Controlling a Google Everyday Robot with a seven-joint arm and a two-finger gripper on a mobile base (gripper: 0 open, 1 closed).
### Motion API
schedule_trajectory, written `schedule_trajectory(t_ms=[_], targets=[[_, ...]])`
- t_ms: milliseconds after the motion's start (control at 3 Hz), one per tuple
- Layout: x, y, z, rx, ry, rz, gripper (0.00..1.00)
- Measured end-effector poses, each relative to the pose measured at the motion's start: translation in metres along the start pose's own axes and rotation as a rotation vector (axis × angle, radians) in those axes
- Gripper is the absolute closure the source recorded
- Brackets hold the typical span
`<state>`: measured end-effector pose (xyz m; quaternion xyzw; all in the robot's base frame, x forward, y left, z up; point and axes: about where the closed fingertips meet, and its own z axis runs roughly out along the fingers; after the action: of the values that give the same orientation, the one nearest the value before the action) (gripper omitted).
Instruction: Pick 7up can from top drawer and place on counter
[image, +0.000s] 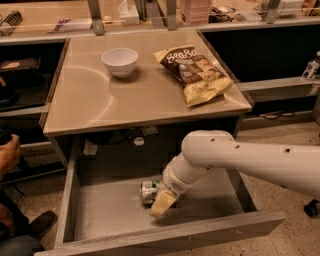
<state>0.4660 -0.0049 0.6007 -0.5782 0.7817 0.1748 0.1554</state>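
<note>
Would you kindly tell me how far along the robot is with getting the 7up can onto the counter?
Done: the top drawer stands open. In hand: the gripper is down inside it, right at the 7up can, which lies on its side on the drawer floor. Left: lifting the can and setting it on the counter.

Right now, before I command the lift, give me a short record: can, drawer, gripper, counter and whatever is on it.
can: lying on its side on the drawer floor, near the middle
drawer: pulled open below the counter's front edge
gripper: down inside the drawer, right at the can; contact unclear
counter: no can on it yet
on counter: white bowl toward the back, chip bag beside it
other: person's hand at the picture's left edge
</note>
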Motion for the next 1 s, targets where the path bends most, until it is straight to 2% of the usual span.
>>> schedule_trajectory(t_ms=[667,1000], targets=[[0.000,0.000,0.000,0.000,0.000,0.000,0.65],[-0.008,0.002,-0.014,-0.006,-0.011,-0.008,0.89]])
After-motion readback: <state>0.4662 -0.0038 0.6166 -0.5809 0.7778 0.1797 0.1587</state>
